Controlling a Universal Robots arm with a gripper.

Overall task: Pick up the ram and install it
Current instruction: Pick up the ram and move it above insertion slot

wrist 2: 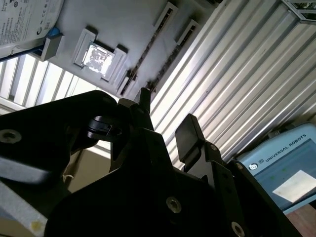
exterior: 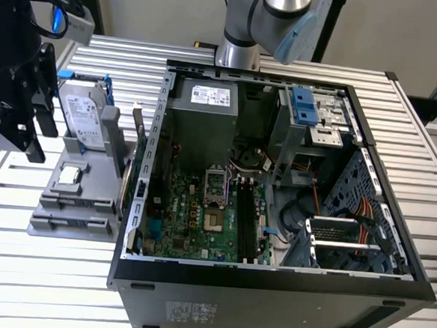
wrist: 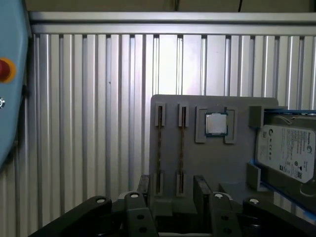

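Grey plastic fixture (wrist: 237,197) sits on the ribbed aluminium desk (wrist: 89,123). It carries the ram (wrist: 159,148) standing on edge in a long slot, w/ a second stick (wrist: 182,148) in the slot just beside it. The processor chip (wrist: 216,123) and hard drive (wrist: 286,153) lie further along the same fixture.

The jaws hang above the fixture's near end, set fairly wide w/ nothing between them. In the first wrist view the two pads appear to straddle both slots rather than one.

The step in hand looks like the approach for the pick, so alignment matters most. The jaws should be centred on one stick only, w/ pads facing its flat sides and not its thin ends. The gap to the neighbouring stick is small, so one pad has to drop cleanly between the two. Grip should be on the upper edge, approx. mid-length, to avoid tilt. The pull should be straight out of the slot, no twisting. The open PC case (exterior: 275,213) stands right beside the fixture, to the exterior view's right.
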